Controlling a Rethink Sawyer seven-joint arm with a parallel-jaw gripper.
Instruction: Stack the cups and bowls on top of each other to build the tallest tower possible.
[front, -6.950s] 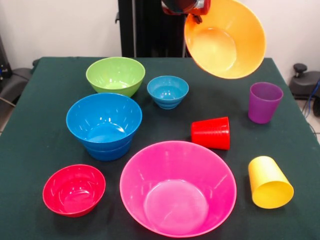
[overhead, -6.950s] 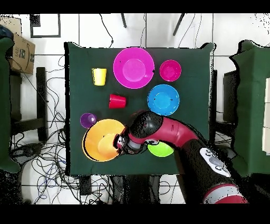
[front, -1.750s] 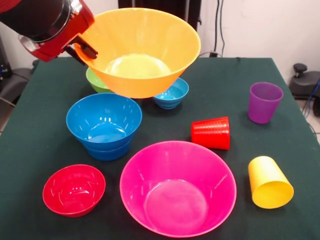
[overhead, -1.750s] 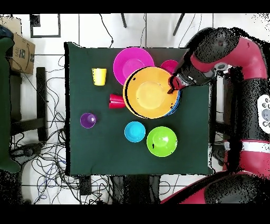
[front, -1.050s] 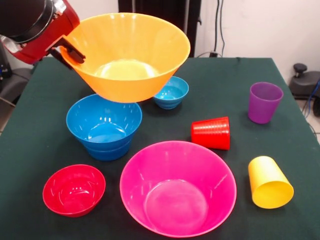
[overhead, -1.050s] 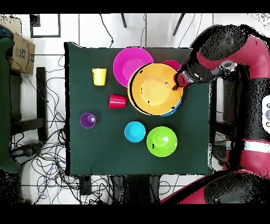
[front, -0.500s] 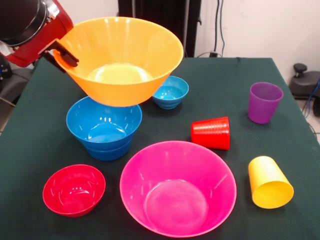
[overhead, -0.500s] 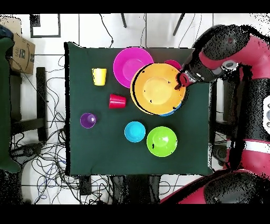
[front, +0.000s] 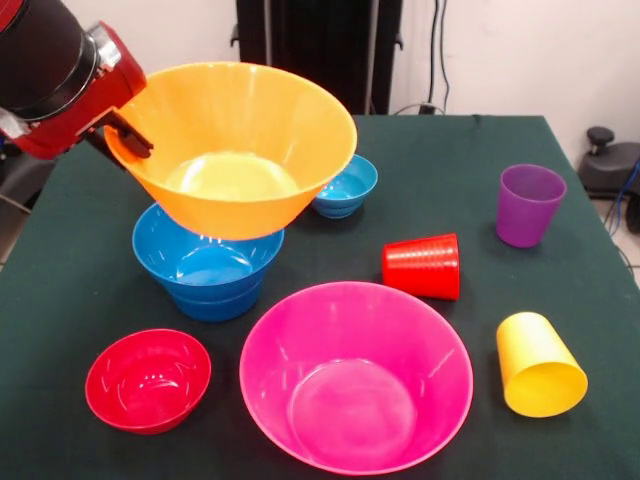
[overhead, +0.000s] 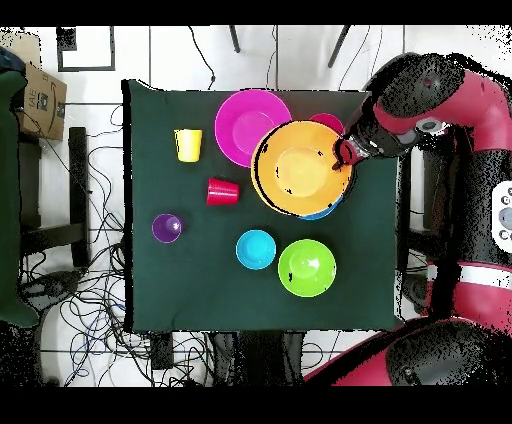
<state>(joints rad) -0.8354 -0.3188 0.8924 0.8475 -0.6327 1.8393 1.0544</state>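
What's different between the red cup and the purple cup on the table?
The red cup lies on its side, while the purple cup stands upright with its mouth up. The red cup is opaque, with fine ridges along its wall; the purple cup looks smooth and slightly see-through. The red cup sits nearer the pink bowl; the purple one stands nearer the table's edge. Both are handleless tumblers, untouched by the gripper.

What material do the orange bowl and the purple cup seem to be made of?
Orange bowl: apparently glossy opaque plastic, with bright highlights on its smooth, evenly coloured inner wall. Purple cup: probably translucent plastic, since its wall looks slightly see-through. Neither material is certain from looks.
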